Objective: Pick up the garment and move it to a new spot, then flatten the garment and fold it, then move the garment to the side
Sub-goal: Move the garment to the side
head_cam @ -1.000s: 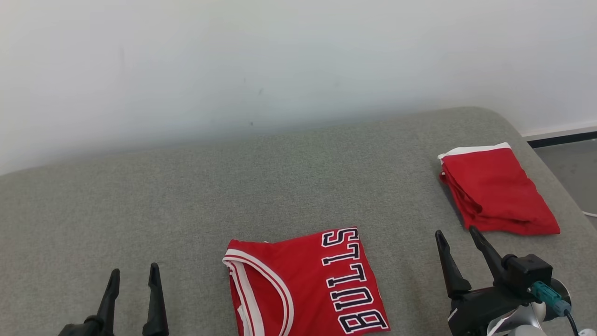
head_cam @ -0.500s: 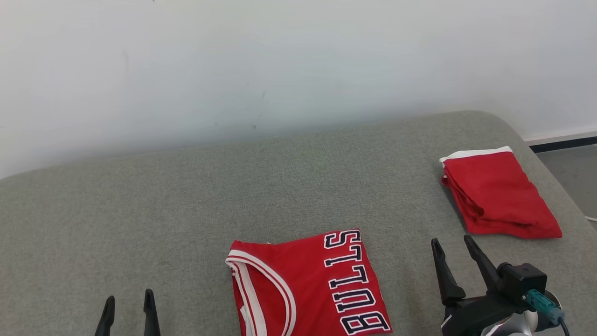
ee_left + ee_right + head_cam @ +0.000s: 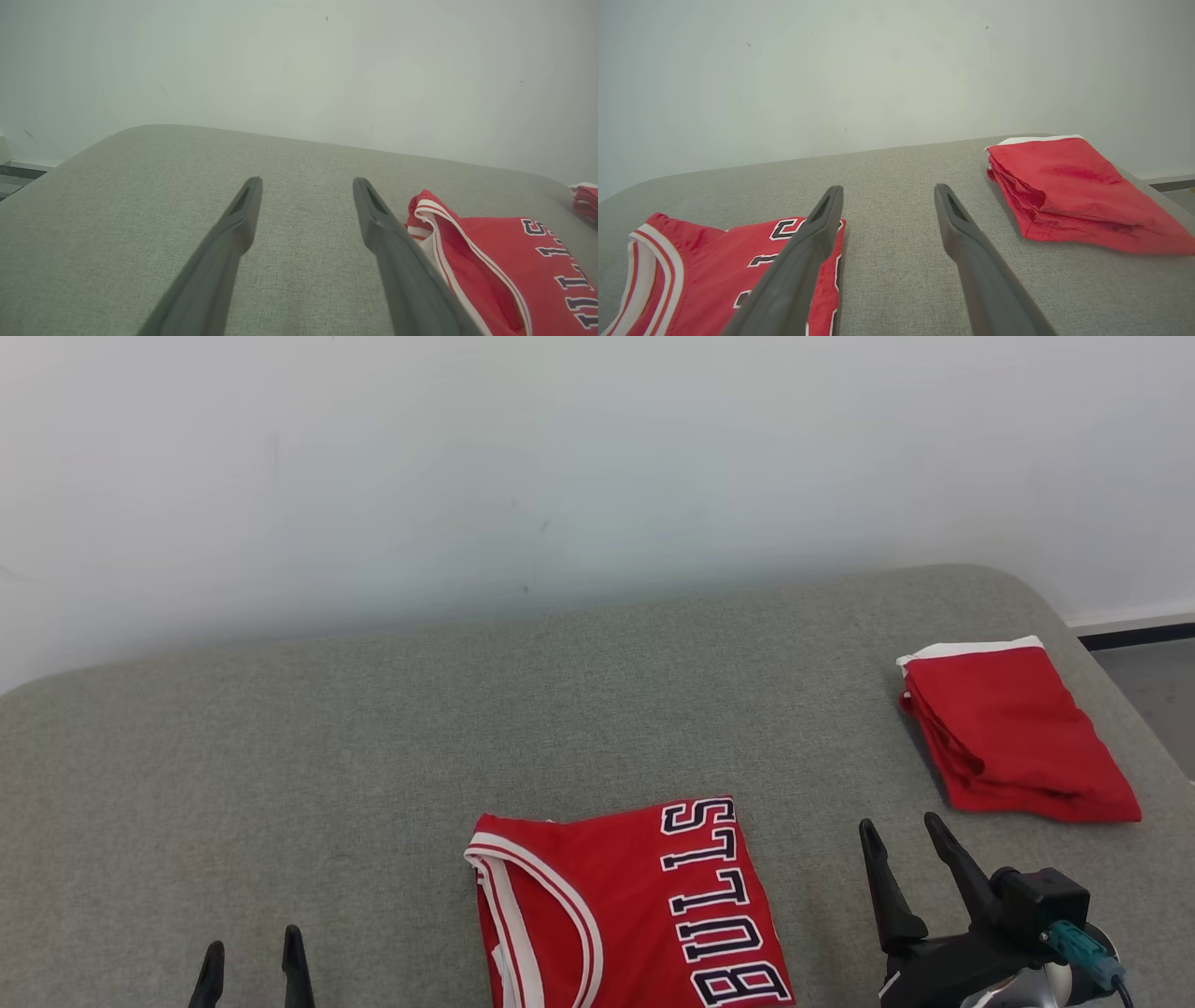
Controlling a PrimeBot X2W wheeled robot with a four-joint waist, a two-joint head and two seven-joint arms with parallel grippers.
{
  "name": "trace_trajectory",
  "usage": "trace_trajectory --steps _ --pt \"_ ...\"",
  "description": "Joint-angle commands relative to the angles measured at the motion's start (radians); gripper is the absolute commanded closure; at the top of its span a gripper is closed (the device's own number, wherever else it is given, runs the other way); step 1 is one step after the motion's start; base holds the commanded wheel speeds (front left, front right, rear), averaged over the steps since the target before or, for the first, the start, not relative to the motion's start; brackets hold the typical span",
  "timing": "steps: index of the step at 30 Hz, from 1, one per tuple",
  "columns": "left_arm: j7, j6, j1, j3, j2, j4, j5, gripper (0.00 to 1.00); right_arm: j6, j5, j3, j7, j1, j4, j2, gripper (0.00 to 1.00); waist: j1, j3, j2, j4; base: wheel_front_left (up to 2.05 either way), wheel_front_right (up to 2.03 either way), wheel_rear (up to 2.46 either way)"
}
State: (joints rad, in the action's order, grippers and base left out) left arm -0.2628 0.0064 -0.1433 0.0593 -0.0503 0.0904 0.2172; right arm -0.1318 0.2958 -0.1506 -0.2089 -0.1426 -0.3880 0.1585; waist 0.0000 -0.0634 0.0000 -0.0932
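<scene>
A folded red jersey (image 3: 625,905) with white trim and "BULLS" lettering lies flat on the grey cushion, at the bottom centre of the head view. It also lies at the right of the left wrist view as the jersey (image 3: 504,266), and at the lower left of the right wrist view as the jersey (image 3: 710,275). My left gripper (image 3: 252,954) stands open to the jersey's left, holding nothing. My right gripper (image 3: 901,835) stands open to its right, likewise holding nothing. In the wrist views the left gripper (image 3: 306,186) and right gripper (image 3: 887,193) hover apart from the cloth.
A second folded red garment (image 3: 1008,733) with a white band lies near the cushion's right edge. The grey cushion (image 3: 373,737) meets a pale wall (image 3: 560,457) at the back. Floor (image 3: 1153,681) shows past the right edge.
The head view has shifted slightly, so everything sits a little lower and to the right. My left gripper has sunk toward the bottom edge; the right gripper has drawn back a little.
</scene>
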Motion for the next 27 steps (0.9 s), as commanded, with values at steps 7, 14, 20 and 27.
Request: trace_trajectory --steps 7,14,20,27 --pt "-0.001 -0.001 -0.009 -0.001 0.0 -0.005 0.0 0.0 0.003 -0.006 0.0 0.0 0.003 -0.004 0.002 0.0 0.0 -0.004 0.0 0.002 0.0 0.0 0.0" --pt "-0.001 -0.006 -0.004 -0.002 0.0 -0.012 -0.006 0.0 0.003 -0.003 -0.008 0.009 -0.003 -0.001 0.0 0.0 0.0 -0.003 0.0 0.012 0.0 0.0 0.0" --pt "-0.001 -0.018 0.032 -0.001 0.0 -0.014 -0.027 0.0 0.003 0.066 -0.075 0.142 -0.079 -0.021 0.031 0.0 0.0 0.009 0.0 0.03 0.0 0.0 0.0" --pt "-0.001 -0.04 0.092 0.001 0.0 0.0 -0.042 0.0 0.003 0.179 -0.168 0.508 -0.201 -0.119 0.059 0.0 0.0 0.035 0.0 0.074 0.0 0.0 0.0"
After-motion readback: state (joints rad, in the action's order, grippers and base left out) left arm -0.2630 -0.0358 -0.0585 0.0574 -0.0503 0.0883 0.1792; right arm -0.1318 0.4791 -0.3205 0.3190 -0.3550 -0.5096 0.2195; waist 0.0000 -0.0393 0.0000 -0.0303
